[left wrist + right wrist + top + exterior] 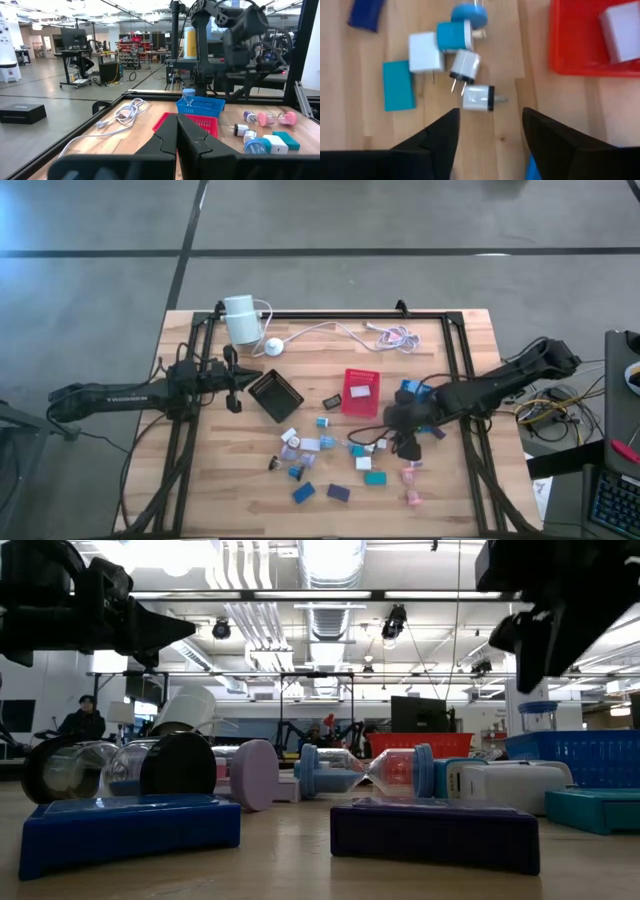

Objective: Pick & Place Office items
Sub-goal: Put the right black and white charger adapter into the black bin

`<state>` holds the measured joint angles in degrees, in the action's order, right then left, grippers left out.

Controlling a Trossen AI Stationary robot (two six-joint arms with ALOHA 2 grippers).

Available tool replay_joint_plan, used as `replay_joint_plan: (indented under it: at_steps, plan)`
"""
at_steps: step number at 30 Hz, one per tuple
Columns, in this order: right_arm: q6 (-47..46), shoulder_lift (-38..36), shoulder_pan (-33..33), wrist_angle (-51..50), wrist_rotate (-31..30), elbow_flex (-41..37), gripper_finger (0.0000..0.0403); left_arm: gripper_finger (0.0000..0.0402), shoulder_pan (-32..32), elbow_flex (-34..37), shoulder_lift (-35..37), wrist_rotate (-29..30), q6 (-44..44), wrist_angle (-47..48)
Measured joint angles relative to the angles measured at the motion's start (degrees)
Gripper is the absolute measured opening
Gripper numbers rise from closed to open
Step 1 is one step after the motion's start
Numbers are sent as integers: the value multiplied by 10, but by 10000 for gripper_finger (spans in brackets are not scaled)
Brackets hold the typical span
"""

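Pale wood counter carries the office items, scattered near its middle beside the red tray. The right tool hangs over a white plug piece, fingers apart and holding nothing. The left tool waits by the black tray, fingers pressed together.

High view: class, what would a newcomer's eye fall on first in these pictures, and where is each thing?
The scatter of small office items, teal, blue, white and pink, lies across the near middle of the table. The red tray with a white piece in it sits just behind them. The right gripper hangs open over a white plug, while the left gripper waits shut at the table's left.
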<state>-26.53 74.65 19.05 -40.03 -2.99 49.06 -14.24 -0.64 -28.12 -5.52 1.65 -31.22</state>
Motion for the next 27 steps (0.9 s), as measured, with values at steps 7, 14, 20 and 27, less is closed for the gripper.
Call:
replay_joint_plan:
  at_steps: [7, 14, 20, 27]
  plan:
    - [-16, 78, 0, 19, 0, 0, 260, 5, 0, 0, 0, 0, -1, 0]
    - [-18, 128, 0, 40, 0, 0, 292, 5, 0, 0, 0, 1, -2, 4]
    - [-20, 136, 2, 60, 4, 0, 311, 5, 0, 0, 0, 1, 0, 4]
    - [-20, 144, 17, 68, 4, 0, 312, 5, 0, 0, 0, 1, 0, 4]
